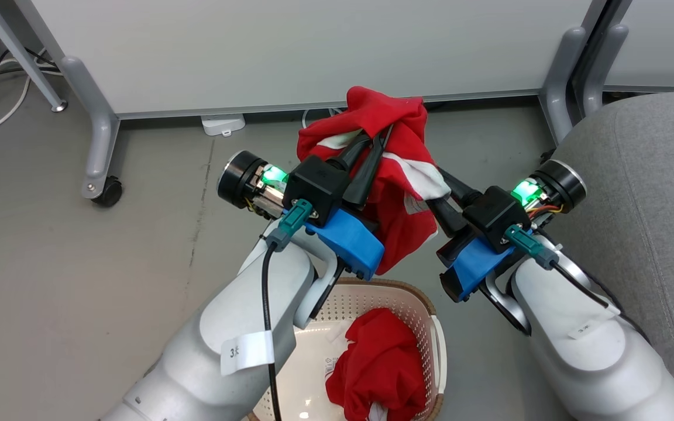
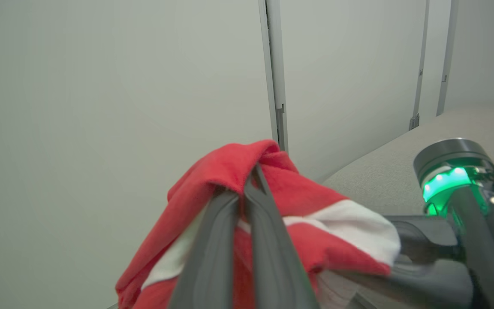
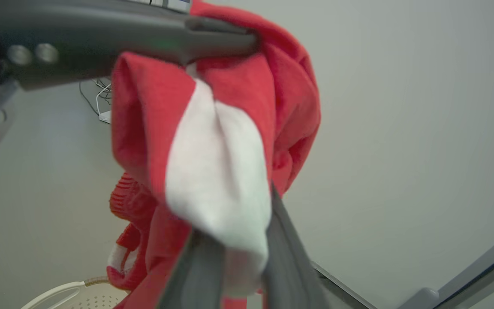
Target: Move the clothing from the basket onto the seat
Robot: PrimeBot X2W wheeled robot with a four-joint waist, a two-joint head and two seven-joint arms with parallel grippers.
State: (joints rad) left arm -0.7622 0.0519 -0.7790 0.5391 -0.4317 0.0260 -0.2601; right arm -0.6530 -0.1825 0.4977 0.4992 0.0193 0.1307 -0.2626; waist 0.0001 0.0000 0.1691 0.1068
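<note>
Clothing [image 1: 396, 204] (1 red garment) hangs beyond the basket's [image 1: 425, 301] far rim, left gripper [image 1: 381, 137] clamped on it, right gripper's [image 3: 236, 240] hold unclear; open floor [image 1: 138, 263] left, seat [image 1: 653, 204] edge right.

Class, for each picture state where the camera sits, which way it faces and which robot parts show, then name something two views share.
Head view: on the head, facing forward and down at basket and seat; both forearms, left hand and right hand show.
Left wrist view: on the left wrist, facing along its fingers toward the partition; right hand at right.
Right wrist view: on the right wrist, facing along its fingers into the lifted garment; left hand crosses the top.
Shared: all three show that garment.
</note>
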